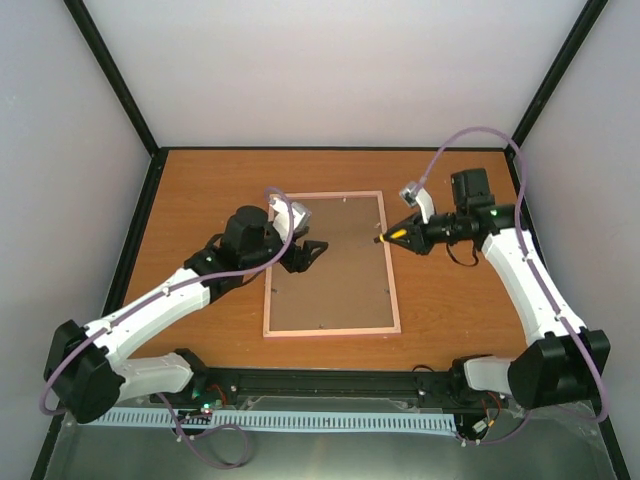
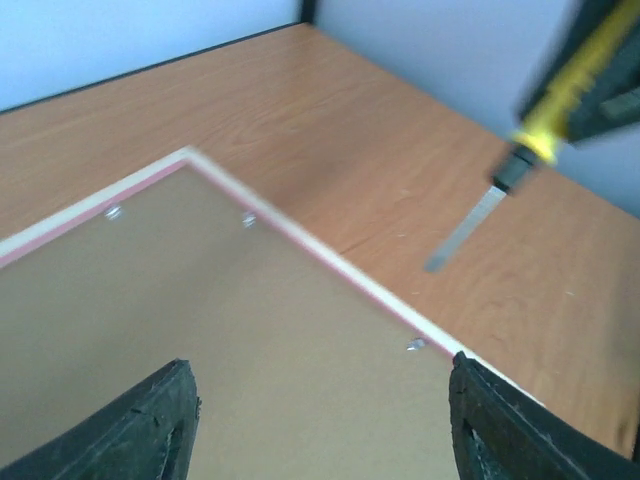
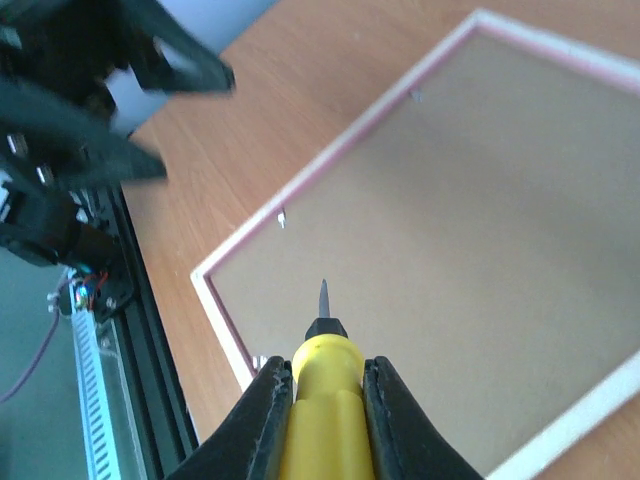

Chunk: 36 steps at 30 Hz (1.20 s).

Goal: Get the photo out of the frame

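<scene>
While the thin pale-pink rectangular wooden frame (image 1: 330, 331) lies face down in the middle of the orange-brown wooden desk (image 1: 200, 200), its plain brown backing board (image 1: 335, 285) uppermost, the left gripper (image 1: 310, 252) hangs over the board's left side, jaws spread wide and holding nothing; the right gripper (image 1: 412, 235) is clamped on a yellow-handled screwdriver (image 3: 322, 365), its metal tip at the frame's right edge

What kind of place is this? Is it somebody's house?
Probably a robot testing booth, not a house. Plain walls with black posts box in a wooden table, and a left arm and right arm are bolted at its edge, trailing purple cables.
</scene>
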Motion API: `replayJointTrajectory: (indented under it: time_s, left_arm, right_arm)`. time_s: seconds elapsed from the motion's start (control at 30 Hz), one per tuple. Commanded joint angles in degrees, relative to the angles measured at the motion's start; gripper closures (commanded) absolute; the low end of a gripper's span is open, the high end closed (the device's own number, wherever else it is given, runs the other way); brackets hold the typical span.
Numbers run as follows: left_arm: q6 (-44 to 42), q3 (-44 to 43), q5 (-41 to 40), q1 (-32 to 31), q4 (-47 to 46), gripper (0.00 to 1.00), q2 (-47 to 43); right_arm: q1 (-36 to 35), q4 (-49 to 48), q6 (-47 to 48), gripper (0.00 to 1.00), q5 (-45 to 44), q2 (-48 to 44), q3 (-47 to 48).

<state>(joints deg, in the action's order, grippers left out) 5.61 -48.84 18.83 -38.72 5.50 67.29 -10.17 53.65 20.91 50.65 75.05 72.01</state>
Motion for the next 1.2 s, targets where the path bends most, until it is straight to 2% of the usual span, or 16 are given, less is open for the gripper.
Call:
replayJointTrajectory:
  time_s: [0.0, 0.17, 0.23, 0.3, 0.53, 0.7, 0.9, 1.17]
  left_arm:
    - [12.1, -2.0, -17.3, 0.1, 9.7, 0.32, -3.7]
    - [27.5, 3.4, -26.2, 0.2, 17.9, 0.32, -8.6]
    - [32.9, 6.1, -27.6, 0.1, 20.6, 0.33, -10.2]
    - [39.0, 8.1, -29.1, 0.2, 24.5, 0.39, -10.7]
    - [50.5, 13.7, -26.6, 0.2, 34.0, 0.44, -9.0]
    - [50.4, 18.5, -20.4, 0.1, 30.7, 0.47, -10.7]
    - [48.2, 18.5, -21.4, 0.1, 24.9, 0.48, -4.4]
    - [45.6, 18.3, -22.1, 0.2, 19.5, 0.64, 2.1]
  right_arm:
    - [2.3, -5.9, 0.1, 0.97, 0.3, -4.4, -10.2]
    - [2.7, -12.9, 2.2, 0.97, -1.4, -8.0, -21.0]
    - [2.7, -11.7, 3.8, 0.97, -0.1, -7.4, -21.3]
    - [2.7, -11.0, 4.3, 0.97, 0.0, -7.0, -20.7]
    - [2.7, -11.9, 4.2, 0.97, 1.6, -8.3, -21.8]
    - [2.7, -12.4, 3.9, 0.97, 1.2, -9.3, -21.7]
    - [2.7, -12.3, 4.0, 0.97, 0.0, -9.8, -21.8]
    - [2.7, -12.4, 4.4, 0.97, -0.3, -9.5, -21.9]
